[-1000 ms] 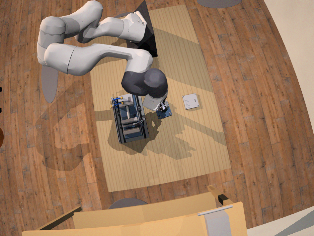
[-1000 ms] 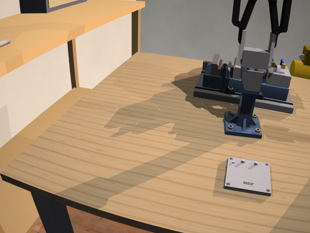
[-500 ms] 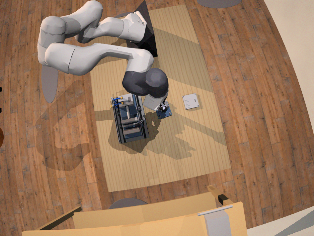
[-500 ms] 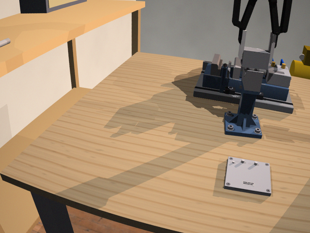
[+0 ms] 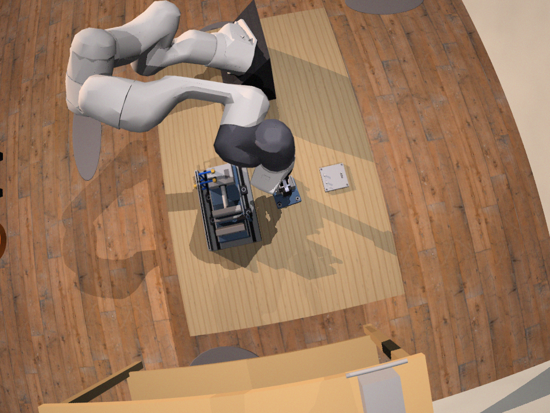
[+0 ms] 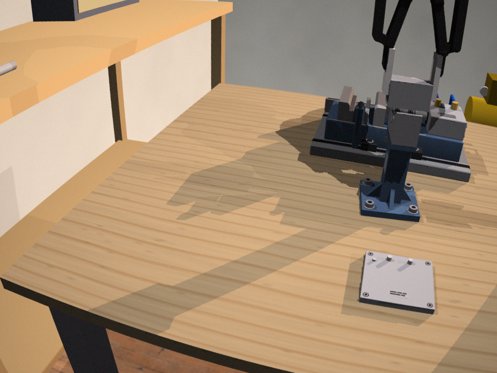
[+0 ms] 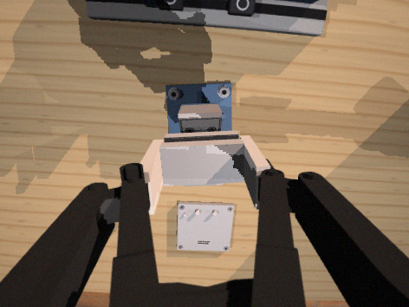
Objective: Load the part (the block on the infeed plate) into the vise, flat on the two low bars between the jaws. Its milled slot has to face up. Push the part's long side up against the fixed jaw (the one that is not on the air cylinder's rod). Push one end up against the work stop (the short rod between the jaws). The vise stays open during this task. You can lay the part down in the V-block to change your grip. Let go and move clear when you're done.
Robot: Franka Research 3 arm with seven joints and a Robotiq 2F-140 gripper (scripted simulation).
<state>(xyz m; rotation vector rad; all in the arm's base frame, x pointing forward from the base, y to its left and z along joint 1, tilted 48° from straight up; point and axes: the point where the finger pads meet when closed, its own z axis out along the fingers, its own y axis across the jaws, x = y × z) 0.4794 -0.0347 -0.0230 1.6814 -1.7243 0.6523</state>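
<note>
My gripper (image 6: 410, 82) (image 7: 202, 153) is shut on the grey part (image 6: 410, 95) (image 7: 201, 162), with one finger pad at each end. The part's dark milled slot (image 7: 201, 138) shows along its narrow side facing the V-block in the wrist view. The part hangs at or just above the V-block (image 6: 404, 129) (image 7: 200, 111); contact cannot be told. The vise (image 5: 256, 231) (image 6: 441, 145) (image 7: 208, 19) stands open beyond, with its fixed jaw (image 5: 229, 229) (image 6: 345, 105) away from the cylinder. The infeed plate (image 5: 334, 177) (image 6: 397, 277) (image 7: 205, 230) holds no part.
The V-block's blue bolted foot (image 5: 289, 199) (image 6: 387, 208) stands between the vise and the infeed plate. Blue hoses (image 5: 205, 172) rise at the vise's cylinder end. A dark upright panel (image 5: 261, 57) stands near the arm's base. A shelf unit (image 5: 248, 382) (image 6: 160, 23) borders the table.
</note>
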